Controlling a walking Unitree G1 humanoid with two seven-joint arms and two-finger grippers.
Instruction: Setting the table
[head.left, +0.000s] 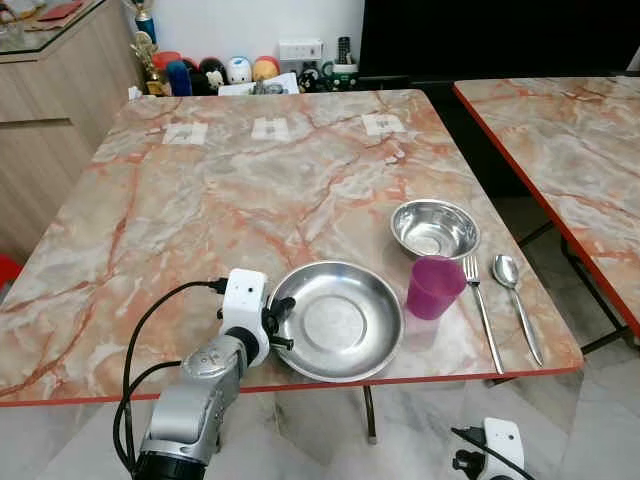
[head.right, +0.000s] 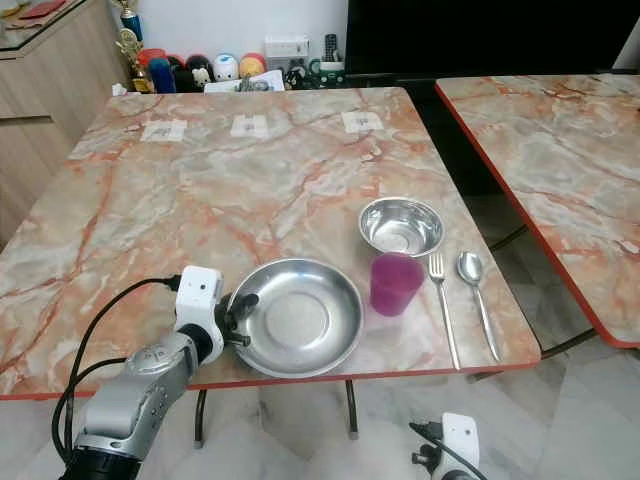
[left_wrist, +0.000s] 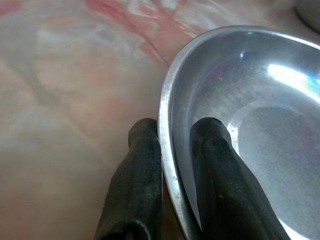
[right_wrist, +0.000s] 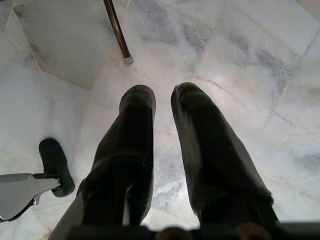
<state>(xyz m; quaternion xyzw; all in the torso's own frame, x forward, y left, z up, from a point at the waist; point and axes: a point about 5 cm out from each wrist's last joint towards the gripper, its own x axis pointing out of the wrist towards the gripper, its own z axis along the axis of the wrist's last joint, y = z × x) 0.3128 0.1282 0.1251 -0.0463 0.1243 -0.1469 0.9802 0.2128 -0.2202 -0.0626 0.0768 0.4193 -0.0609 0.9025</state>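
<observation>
The left gripper had its jaws pinched on the round shallow steel plate's rim; the right gripper hung slightly parted, empty.

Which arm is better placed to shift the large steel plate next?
Left. Its tool already straddles the rim of the large round steel plate, while the right tool hangs low over the marble floor.

Left gripper reaches forward with jaws pinched nearly together; right gripper hangs low, jaws slightly parted.
</observation>
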